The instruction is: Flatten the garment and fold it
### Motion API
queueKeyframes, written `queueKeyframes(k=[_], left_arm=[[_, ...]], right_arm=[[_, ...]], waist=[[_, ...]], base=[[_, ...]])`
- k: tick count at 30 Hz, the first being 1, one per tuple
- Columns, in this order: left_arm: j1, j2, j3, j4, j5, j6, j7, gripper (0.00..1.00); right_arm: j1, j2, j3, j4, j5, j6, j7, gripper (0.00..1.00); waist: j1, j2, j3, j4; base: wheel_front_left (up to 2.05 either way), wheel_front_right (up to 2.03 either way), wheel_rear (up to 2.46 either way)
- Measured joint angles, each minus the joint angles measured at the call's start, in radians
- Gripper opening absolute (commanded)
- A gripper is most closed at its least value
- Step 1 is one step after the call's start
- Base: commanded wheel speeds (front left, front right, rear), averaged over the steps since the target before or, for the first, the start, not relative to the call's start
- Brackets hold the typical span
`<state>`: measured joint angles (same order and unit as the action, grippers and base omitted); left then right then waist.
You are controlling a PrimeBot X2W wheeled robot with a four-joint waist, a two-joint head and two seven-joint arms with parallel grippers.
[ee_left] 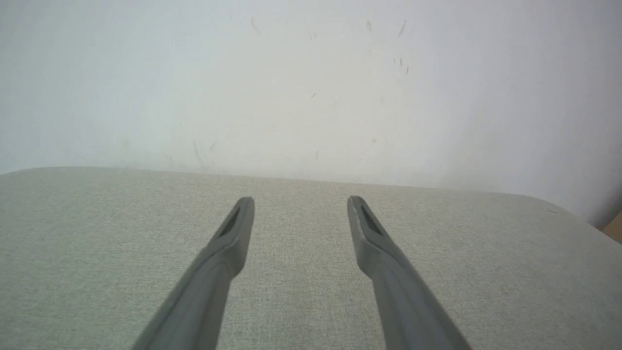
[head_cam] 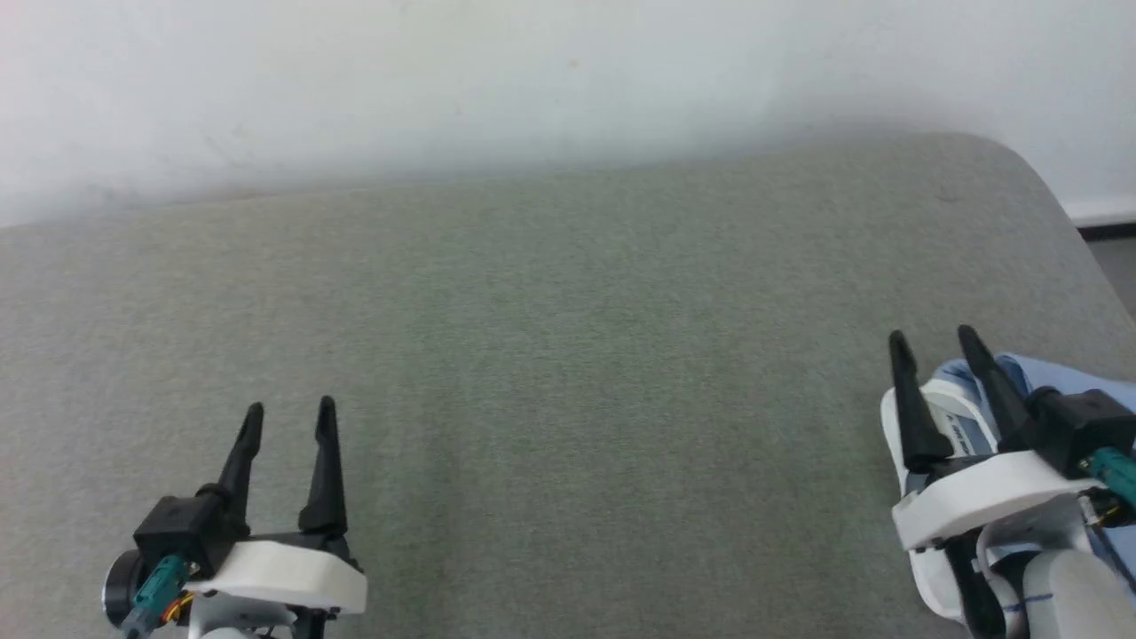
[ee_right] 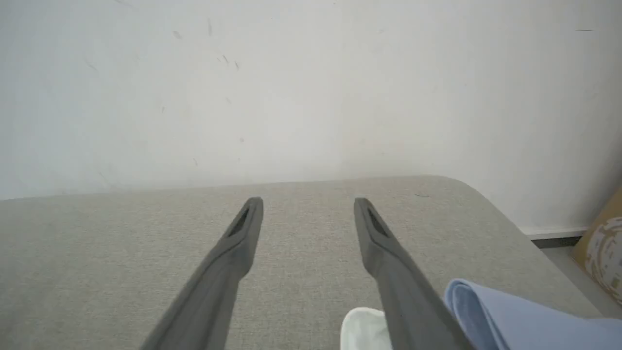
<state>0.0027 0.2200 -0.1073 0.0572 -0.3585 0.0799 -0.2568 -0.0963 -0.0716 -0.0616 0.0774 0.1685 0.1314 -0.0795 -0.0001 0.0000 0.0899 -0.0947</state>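
Two pincers appear in the head view, each pointing toward the wall (head_cam: 568,71), each empty.

Left pincer (head_cam: 291,406): located at the lower left of the head view, over bare grey-green surface (head_cam: 568,355). Jaws are set wide and grip nothing. In the left wrist view the left pincer (ee_left: 301,200) is spread, with the woven cloth of the surface beneath it.

Right pincer (head_cam: 933,335): located at the lower right of the head view. Jaws are likewise wide and hold nothing. Its fingers (ee_right: 388,272) extend above the garment (head_cam: 1065,377) rather than around it; contact with the cloth cannot be determined.

Garment: light blue, bunched at the near right corner of the surface, under and beside the right pincer, partly hidden by the wrist. White trim (head_cam: 945,395) is visible between the two fingers in the head view. In the right wrist view a rounded blue fold of the garment (ee_right: 510,316) lies at the lower right, just beside the right-hand finger, and the white trim (ee_right: 362,330) sits at the bottom edge between the fingers.

Surroundings: the wall is white and lightly scuffed and meets the far edge of the surface. Grey floor (head_cam: 1123,262) lies past the rounded right corner. A tan patterned object (ee_right: 602,248) stands at the right edge of the right wrist view.
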Motion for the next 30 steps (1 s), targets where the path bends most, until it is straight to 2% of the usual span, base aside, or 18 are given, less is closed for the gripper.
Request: queueKeyframes(k=[5, 9, 15, 25, 26, 30], left_arm=[[0.029, 0.012, 0.023, 0.012, 0.007, 0.000, 0.000, 1.00], [0.051, 0.019, 0.034, 0.020, 0.009, 0.000, 0.000, 1.00], [0.084, 0.019, 0.026, 0.048, 0.023, -0.010, 0.000, 1.00], [0.099, 0.004, 0.010, 0.045, 0.079, -0.009, 0.000, 1.00], [0.099, 0.002, 0.011, 0.044, 0.078, -0.009, 0.000, 0.00], [0.099, 0.002, 0.010, 0.045, 0.077, -0.009, 0.002, 0.00]], right_arm=[[0.069, 0.014, 0.052, -0.074, -0.012, 0.000, 0.018, 1.00], [0.130, 0.018, 0.053, -0.102, -0.022, 0.000, 0.022, 1.00], [0.208, 0.018, 0.046, -0.129, -0.024, 0.000, 0.026, 1.00], [0.220, 0.018, 0.053, -0.156, -0.055, 0.000, 0.042, 1.00], [0.220, 0.018, 0.054, -0.157, -0.055, 0.000, 0.043, 0.00], [0.220, 0.017, 0.056, -0.156, -0.055, 0.000, 0.043, 0.00]], waist=[[0.0001, 0.0000, -0.032, 0.048], [0.0000, 0.0000, -0.057, 0.065], [0.0000, 0.0000, -0.084, 0.065], [0.0001, 0.0000, -0.089, 0.062], [0.0001, 0.0000, -0.089, 0.064], [0.0002, 0.0000, -0.089, 0.064]], base=[[0.00, 0.00, 0.00], [0.00, 0.00, 0.00], [0.00, 0.00, 0.00], [0.00, 0.00, 0.00], [0.00, 0.00, 0.00], [0.00, 0.00, 0.00]])
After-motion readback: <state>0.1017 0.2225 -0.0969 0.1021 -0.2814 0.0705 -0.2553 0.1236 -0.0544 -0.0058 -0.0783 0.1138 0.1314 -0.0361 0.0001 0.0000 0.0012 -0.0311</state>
